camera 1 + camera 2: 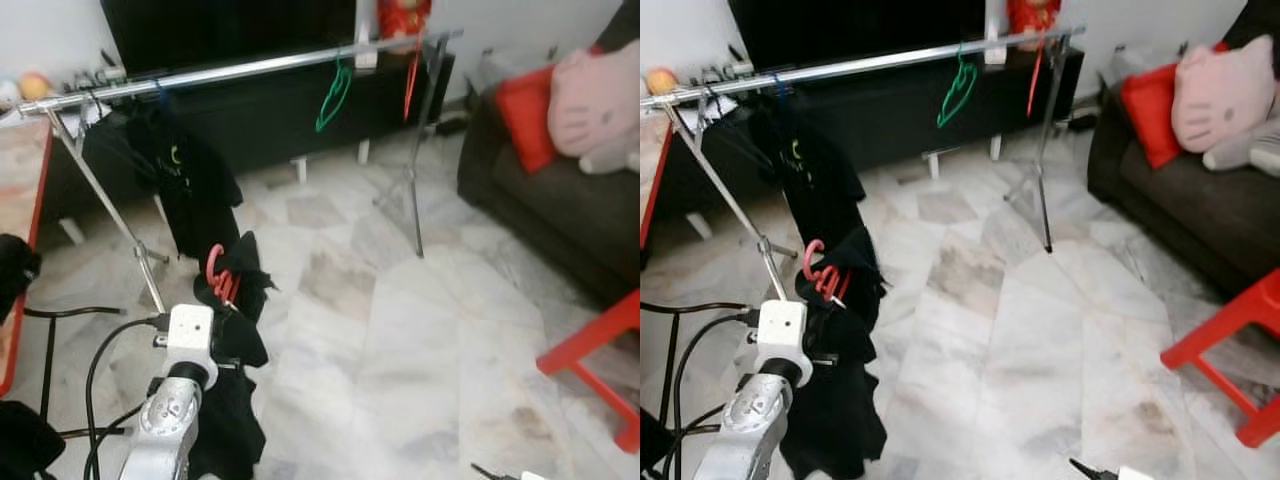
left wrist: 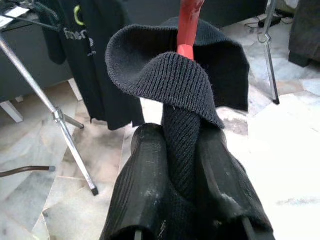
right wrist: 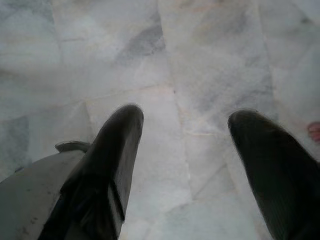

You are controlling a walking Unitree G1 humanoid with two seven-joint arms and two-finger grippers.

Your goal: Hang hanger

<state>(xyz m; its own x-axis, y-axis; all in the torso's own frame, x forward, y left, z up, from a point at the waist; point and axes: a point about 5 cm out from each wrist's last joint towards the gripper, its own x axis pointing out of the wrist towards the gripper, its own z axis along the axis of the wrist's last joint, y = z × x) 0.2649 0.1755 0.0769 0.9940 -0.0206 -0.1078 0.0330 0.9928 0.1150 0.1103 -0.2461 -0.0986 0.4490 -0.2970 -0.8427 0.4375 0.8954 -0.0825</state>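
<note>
My left gripper (image 2: 177, 137) is shut on a red hanger (image 2: 188, 25) draped with a black knit garment (image 2: 165, 75); the fabric is pinched between both fingers. From the head, the hanger's red hook (image 1: 214, 270) sticks up above my left arm, low and in front of the silver clothes rail (image 1: 250, 68). On the rail hang a black T-shirt (image 1: 190, 175), a green hanger (image 1: 334, 96) and another red hanger (image 1: 411, 72). My right gripper (image 3: 185, 130) hangs open over the marble floor with nothing between its fingers.
The rail's tripod legs (image 1: 145, 262) stand just beyond my left arm, its other stand (image 1: 418, 170) to the right. A dark sofa (image 1: 560, 200) with a red cushion and pink plush is at the right, red furniture (image 1: 600, 350) lower right, a red-edged table (image 1: 25, 200) at the left.
</note>
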